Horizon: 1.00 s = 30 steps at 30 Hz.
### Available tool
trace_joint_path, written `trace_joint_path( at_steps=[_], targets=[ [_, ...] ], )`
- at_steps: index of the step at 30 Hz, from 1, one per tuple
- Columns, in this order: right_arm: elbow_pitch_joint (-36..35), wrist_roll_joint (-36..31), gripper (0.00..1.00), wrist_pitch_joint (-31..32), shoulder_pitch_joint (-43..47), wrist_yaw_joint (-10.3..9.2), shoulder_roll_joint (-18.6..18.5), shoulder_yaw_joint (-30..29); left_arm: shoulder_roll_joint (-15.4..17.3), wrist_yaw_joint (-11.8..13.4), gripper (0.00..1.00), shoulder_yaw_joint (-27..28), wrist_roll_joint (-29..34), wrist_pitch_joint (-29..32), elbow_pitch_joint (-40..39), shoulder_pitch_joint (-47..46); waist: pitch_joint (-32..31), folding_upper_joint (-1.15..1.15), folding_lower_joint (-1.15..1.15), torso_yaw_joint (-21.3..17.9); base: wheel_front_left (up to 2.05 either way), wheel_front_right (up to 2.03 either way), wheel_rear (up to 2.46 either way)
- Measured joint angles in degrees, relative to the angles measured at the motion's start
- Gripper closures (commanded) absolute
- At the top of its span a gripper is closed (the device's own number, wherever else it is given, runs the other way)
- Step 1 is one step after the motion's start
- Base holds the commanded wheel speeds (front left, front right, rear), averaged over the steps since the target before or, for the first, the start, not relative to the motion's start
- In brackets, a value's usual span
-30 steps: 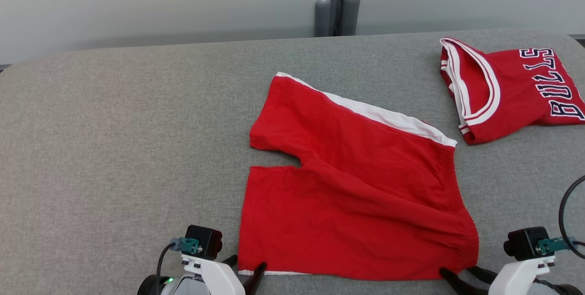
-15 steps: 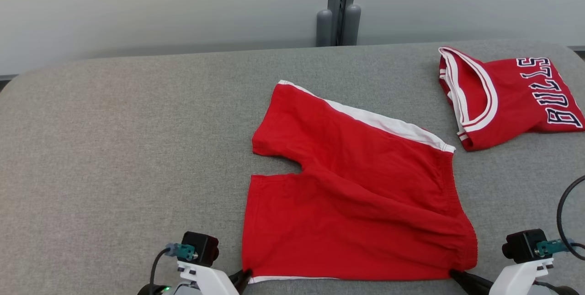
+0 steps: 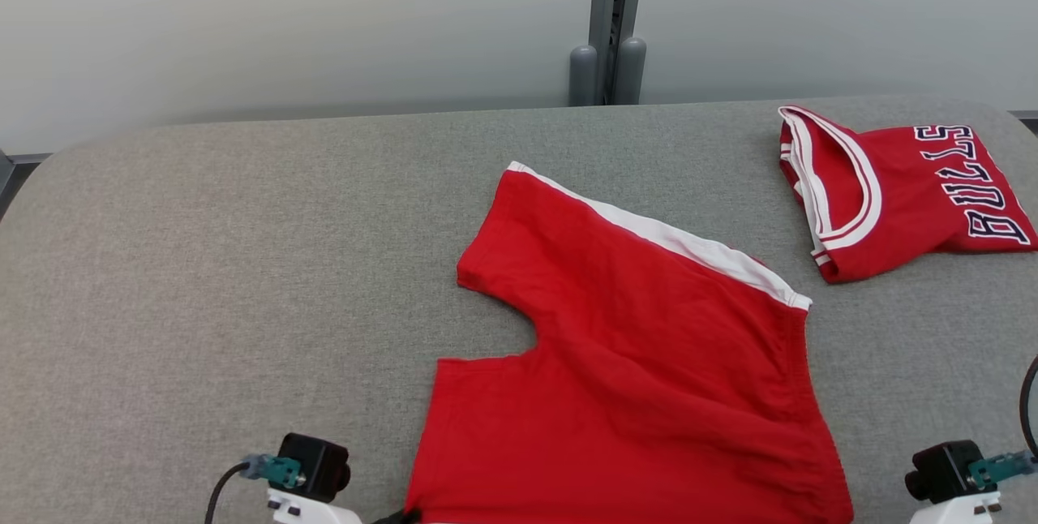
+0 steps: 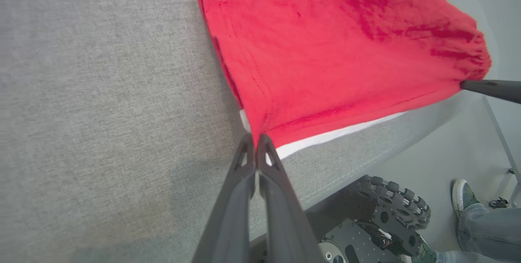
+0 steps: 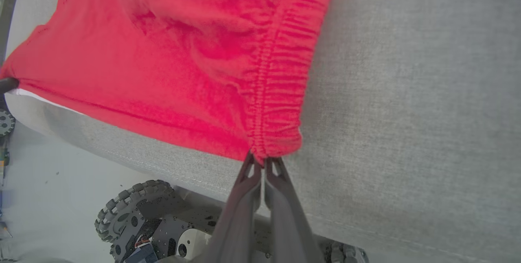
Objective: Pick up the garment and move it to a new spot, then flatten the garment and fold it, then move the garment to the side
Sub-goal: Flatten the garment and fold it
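The left claw (image 4: 255, 140) has its two long dark fingers pressed together on the hem corner of a pair of red cotton shorts (image 3: 632, 378) with a white side stripe and a gathered elastic waistband; a sliver of the white stripe peeps out just beside its fingertips, on their right in the left wrist view. The right claw (image 5: 260, 159) is likewise closed, pinching the bottom end of the puckered waistband, which runs straight up and away from its tips. Between the two claws the near edge of the shorts is pulled into a fairly taut line (the other claw's dark finger shows at the far corner in each wrist view). Ahead of both claws the rest of the shorts lies spread on the grey woven-fabric table top (image 3: 203, 264), legs towards the left claw's side and waistband on the right claw's side. The table's near edge passes just under the fingers. Far ahead of the right claw and off to its right, well apart from the shorts, lies a folded red jersey with white trim and dark lettering (image 3: 908, 191). Below the left claw's fingers are the robot's black knobbly wheel (image 4: 390, 202) and, near it on the floor, a person's green shoe (image 4: 462, 193).
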Motion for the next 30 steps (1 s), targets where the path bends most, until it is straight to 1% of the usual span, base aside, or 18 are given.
trace_joint_path(
  at_steps=[7, 11, 16, 21, 24, 27, 30],
  targets=[
    [-7.0, 1.0, 1.00, 4.6, 4.6, -0.01, 0.6, -3.3, 1.9, 0.1, 1.00, 1.4, -2.2, 2.0, -5.7, 2.5, 1.0, 0.00, 0.00, -0.7, 0.00, 0.00, 0.00],
    [-12.7, 2.6, 1.00, 4.6, 5.4, -0.02, 1.4, -5.1, 2.7, 0.6, 1.00, 2.9, -3.0, 2.0, -9.5, 3.1, 1.8, 0.00, 0.00, -1.1, 0.00, 0.00, 0.00],
    [-17.5, 3.4, 1.00, 4.3, 4.9, -0.02, 0.7, -6.1, 3.7, 0.3, 1.00, 3.9, -3.9, 2.2, -13.0, 2.3, 2.2, 0.00, 0.00, -1.6, 0.00, 0.00, 0.00],
    [-20.1, 2.9, 1.00, 4.3, 2.5, -0.02, -0.5, -6.9, 5.1, 0.2, 1.00, 4.6, -3.7, 3.1, -14.2, -0.7, 2.5, 0.00, 0.00, -1.7, 0.00, 0.00, 0.00],
    [-20.7, 2.5, 1.00, 3.5, 0.6, -0.02, -1.0, -7.2, 5.1, -0.2, 1.00, 4.8, -3.9, 3.1, -14.4, -3.4, 3.1, 0.00, 0.00, -1.4, 0.00, 0.00, 0.00],
    [-21.0, 2.4, 1.00, 2.9, -2.5, -0.02, -1.3, -6.8, 5.2, -0.8, 1.00, 4.9, -4.7, 3.7, -13.1, -6.6, 4.2, 0.00, 0.00, -1.2, 0.00, 0.00, 0.00],
    [-20.9, 2.5, 1.00, 1.3, -7.4, -0.02, -1.6, -6.1, 4.9, -2.0, 1.00, 4.6, -7.7, 4.6, -10.2, -11.7, 5.8, 0.00, 0.00, -1.0, 0.00, 0.00, 0.00]
  ],
)
